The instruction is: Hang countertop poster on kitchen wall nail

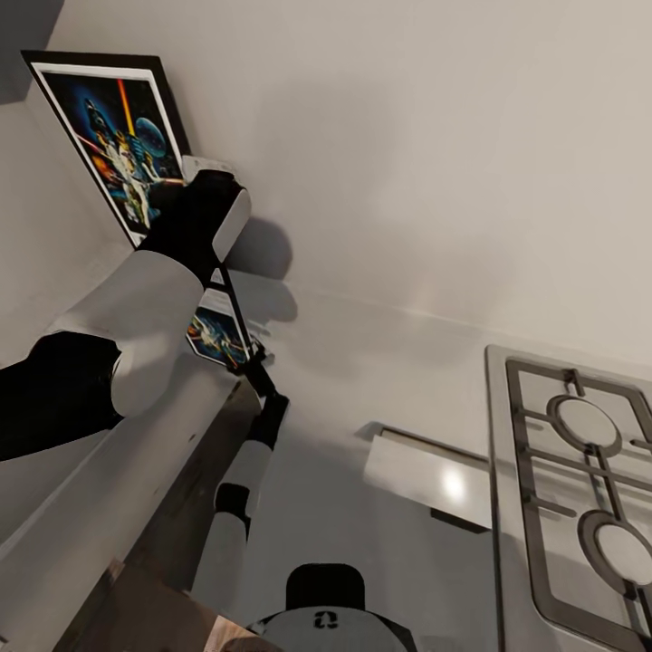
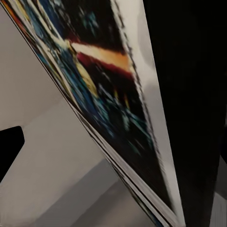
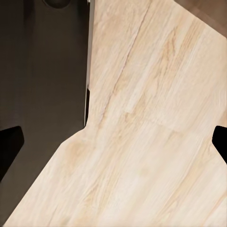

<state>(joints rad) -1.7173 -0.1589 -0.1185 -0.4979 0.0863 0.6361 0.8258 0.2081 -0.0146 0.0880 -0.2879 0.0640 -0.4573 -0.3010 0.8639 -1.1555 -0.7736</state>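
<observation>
The Star Wars poster (image 1: 109,127) stands tilted in the corner where two pale walls meet, and its lower corner (image 1: 222,340) comes down at the grey countertop (image 1: 362,380). My left arm (image 1: 154,290) reaches up to the poster's right edge, and its black wrist covers the fingers. In the left wrist view the poster (image 2: 104,104) is seen edge-on between the fingers of my left gripper (image 2: 116,146). One dark fingertip (image 2: 9,151) stands wide to the side. My right gripper (image 3: 113,142) is open, with nothing between its fingers, above a pale wood floor (image 3: 142,142).
A gas hob (image 1: 580,489) is set into the countertop at the right, with a pale rectangular shape (image 1: 426,471) beside it. Dark brown cabinet fronts (image 1: 181,507) drop below the counter edge and also show as the dark cabinet (image 3: 42,71) in the right wrist view.
</observation>
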